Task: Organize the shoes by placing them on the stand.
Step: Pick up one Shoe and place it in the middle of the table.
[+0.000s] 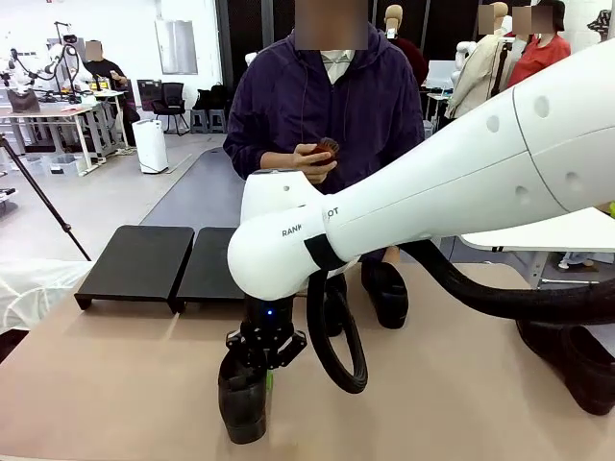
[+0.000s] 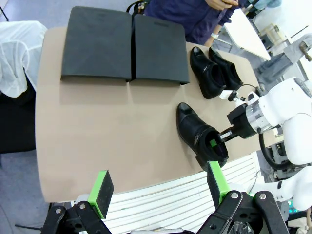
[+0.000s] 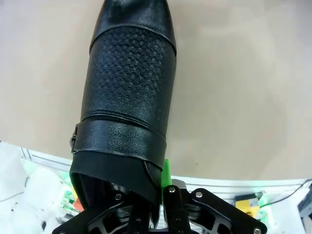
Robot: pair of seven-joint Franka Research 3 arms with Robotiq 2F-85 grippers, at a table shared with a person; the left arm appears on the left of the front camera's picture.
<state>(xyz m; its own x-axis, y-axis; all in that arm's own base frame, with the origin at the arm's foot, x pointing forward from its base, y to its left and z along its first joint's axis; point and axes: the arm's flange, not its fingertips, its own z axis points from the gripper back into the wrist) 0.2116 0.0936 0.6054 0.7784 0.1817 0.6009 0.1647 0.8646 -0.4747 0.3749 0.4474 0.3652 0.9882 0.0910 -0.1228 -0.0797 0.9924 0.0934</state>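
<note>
Black glossy leather sits in the right pincer [image 3: 163,187]. Its jaws are clamped on the collar at the heel end of one dress shoe [image 3: 129,97], with a green pad [image 3: 166,173] on the outside of the wall. This shoe is low over the tan bench [image 1: 125,384] near the robot's edge, toe pointing toward the far side; I cannot tell whether its sole touches. The two-panel stand [image 2: 124,46] sits at the far left, well apart from it. A pair of shoes [image 2: 214,73] lies side by side just right of the stand, near the person [image 1: 327,96]. A fourth shoe [image 1: 567,360] lies at the right. The left pincer [image 2: 158,187] hangs high with its jaws spread wide.
</note>
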